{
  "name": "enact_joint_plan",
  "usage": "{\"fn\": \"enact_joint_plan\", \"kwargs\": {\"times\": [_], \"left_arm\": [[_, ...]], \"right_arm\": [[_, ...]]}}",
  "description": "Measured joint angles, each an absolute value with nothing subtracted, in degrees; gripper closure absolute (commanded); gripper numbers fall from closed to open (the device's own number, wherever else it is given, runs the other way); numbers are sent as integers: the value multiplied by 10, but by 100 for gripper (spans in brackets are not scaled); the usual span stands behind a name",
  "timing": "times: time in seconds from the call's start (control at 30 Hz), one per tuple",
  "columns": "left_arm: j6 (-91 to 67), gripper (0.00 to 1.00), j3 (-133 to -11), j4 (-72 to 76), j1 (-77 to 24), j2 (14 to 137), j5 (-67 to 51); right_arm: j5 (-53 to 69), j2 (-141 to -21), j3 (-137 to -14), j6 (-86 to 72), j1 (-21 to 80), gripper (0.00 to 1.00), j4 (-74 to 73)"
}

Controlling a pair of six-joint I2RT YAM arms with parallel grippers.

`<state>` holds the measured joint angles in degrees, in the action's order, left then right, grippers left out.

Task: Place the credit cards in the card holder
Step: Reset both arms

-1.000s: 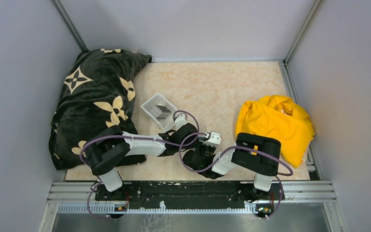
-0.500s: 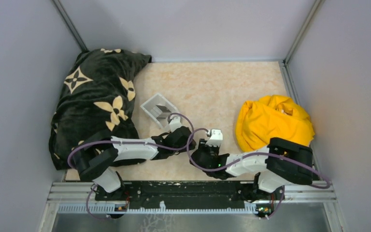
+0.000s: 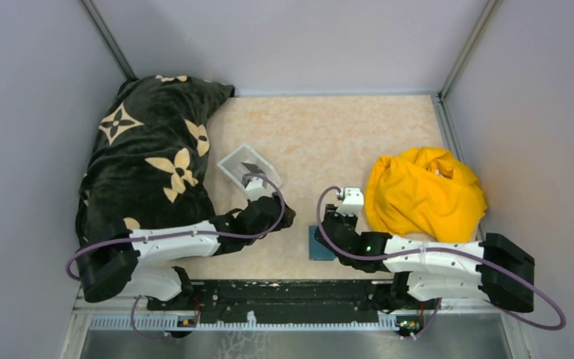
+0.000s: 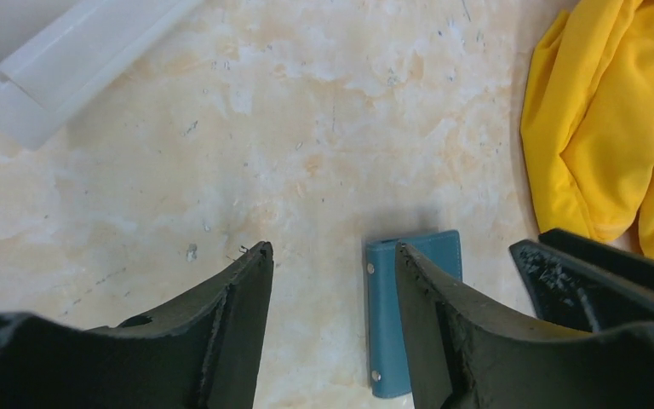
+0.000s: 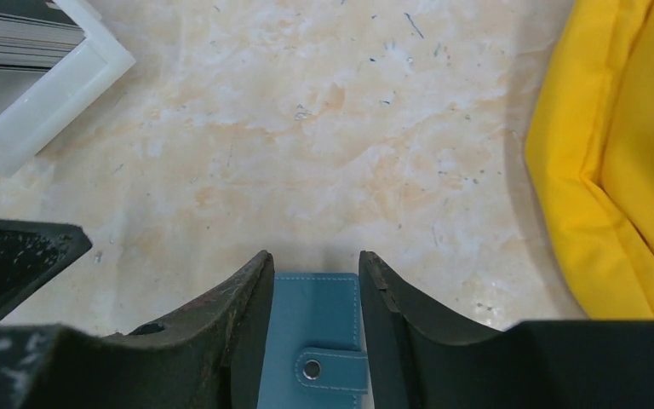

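Note:
The card holder (image 3: 318, 244) is a teal wallet lying flat and folded on the table, its snap strap fastened (image 5: 315, 319). My right gripper (image 5: 312, 254) hovers over it, open, a finger on each side in the wrist view. My left gripper (image 4: 332, 249) is open and empty just left of the card holder (image 4: 387, 328), whose right part hides behind one finger (image 4: 417, 290). Grey credit cards (image 3: 252, 168) stand in a white tray (image 3: 233, 169); their edges show in the right wrist view (image 5: 17, 43).
A crumpled yellow cloth (image 3: 424, 194) lies right of the right gripper (image 3: 335, 224). A black flowered blanket (image 3: 149, 157) covers the table's left side. The left gripper (image 3: 288, 218) sits near the tray's front corner (image 4: 68, 60). Grey walls enclose the table.
Both grippers have opened and drawn apart. The right arm has swung out to the right and the left gripper has risen. The card holder now lies partly uncovered on the table under the right gripper.

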<state>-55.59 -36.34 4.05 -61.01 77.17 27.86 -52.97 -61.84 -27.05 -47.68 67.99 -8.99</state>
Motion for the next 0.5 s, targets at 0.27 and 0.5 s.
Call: {"fn": "enact_joint_plan", "kwargs": {"times": [0.27,0.5], "left_arm": [[-545,34,-287,43,-681,720,278],[-525,15,-246,41,-716,671,357]], "right_arm": [[-531,-559,-242,-523,664,52,-179],[-509,-529,-211,-512,651,23,-209]]}}
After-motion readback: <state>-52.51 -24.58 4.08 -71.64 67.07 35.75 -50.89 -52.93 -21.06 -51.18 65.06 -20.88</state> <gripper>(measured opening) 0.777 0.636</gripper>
